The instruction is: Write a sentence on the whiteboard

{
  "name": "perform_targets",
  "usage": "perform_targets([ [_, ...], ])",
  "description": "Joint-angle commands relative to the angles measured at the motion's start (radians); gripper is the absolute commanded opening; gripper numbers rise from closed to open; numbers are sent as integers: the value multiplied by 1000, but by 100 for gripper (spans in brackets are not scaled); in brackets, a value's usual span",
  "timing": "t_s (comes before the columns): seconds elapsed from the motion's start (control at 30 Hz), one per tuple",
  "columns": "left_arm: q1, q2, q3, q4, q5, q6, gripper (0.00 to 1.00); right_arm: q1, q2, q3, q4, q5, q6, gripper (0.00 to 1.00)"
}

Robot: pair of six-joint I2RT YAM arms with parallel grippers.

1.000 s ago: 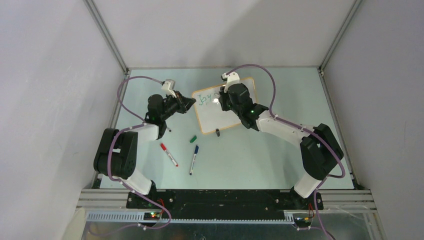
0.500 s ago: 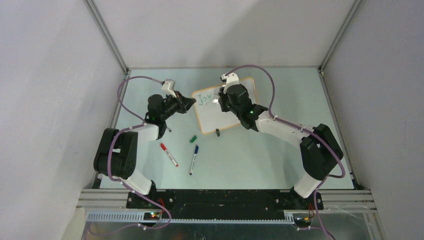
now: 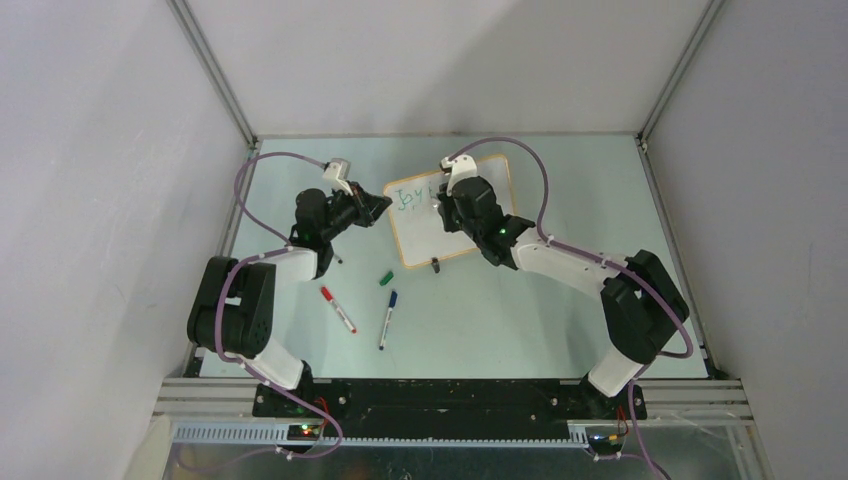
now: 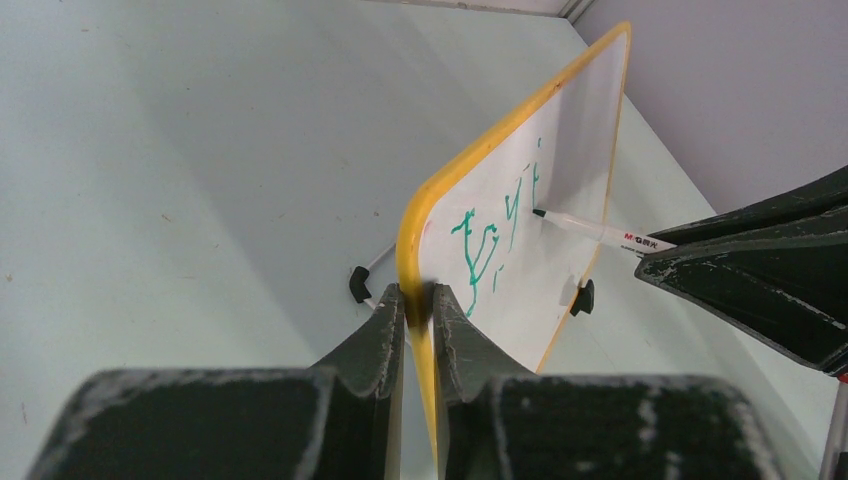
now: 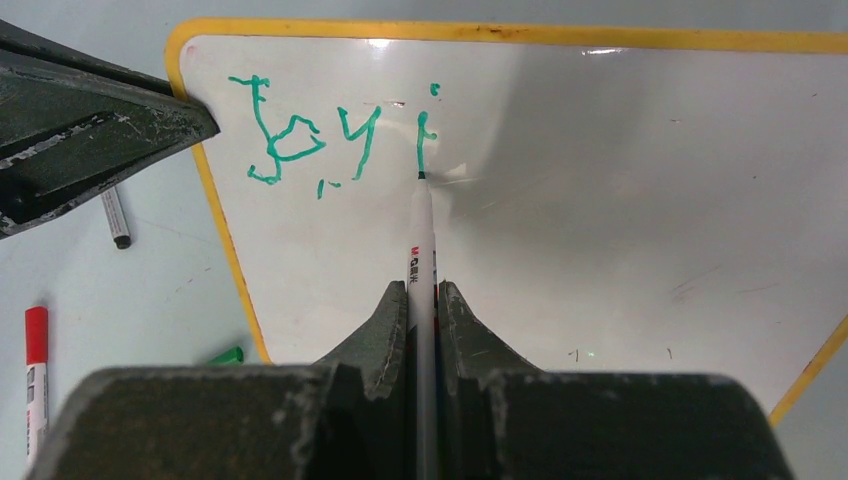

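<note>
From above, the tabletop (image 3: 520,310) is a pale, matte, faintly green-white sheet. Plain grey-white panels wall it in, with slim aluminium posts (image 3: 212,70) running up at the far corners. The whiteboard (image 3: 450,235) sits toward the far middle. It is a glossy rounded-corner rectangle with a thin orange-yellow frame, and it is tilted rather than flat. The left end effector (image 3: 376,208) meets its left edge, and the right end effector (image 3: 446,203) hangs over its upper face. The sentence (image 3: 410,196) shows only as a few green strokes near the top left corner. Nearer the arm bases lie a red-capped marker (image 3: 338,309), a blue-capped marker (image 3: 387,318) and a small green cap (image 3: 386,278), all apart from one another.

In the left wrist view, the two dark, scuffed fingers are pinched narrow on the board's frame at a rounded corner. The board stands on edge on small black clip feet (image 4: 583,297), its face turned to the right. A white-barrelled marker (image 4: 600,230) reaches in from the right, its tip on the face beside the green lettering.

In the right wrist view, the fingers are closed tight around the marker's smooth white barrel. Its green tip touches the board at the foot of an "i". The writing reads "Joy i" in thin, uneven green lines along the top left. The surface throws soft glare and carries a few faint smudges. Beyond the frame, a grey pen (image 5: 115,220) with a black end rests on the tabletop.
</note>
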Motion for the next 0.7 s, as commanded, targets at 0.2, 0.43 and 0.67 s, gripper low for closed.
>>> perform_targets([
  [0.2,0,-12,4,17,-10,51,4,-35,-88,2,37,-74,33,0],
  [0.43,0,-13,3,16,-10,52,4,-62,-107,5,50,-99,39,0],
  [0.67,0,-12,4,16,-10,52,4,-71,-72,29,37,-101,38,0],
])
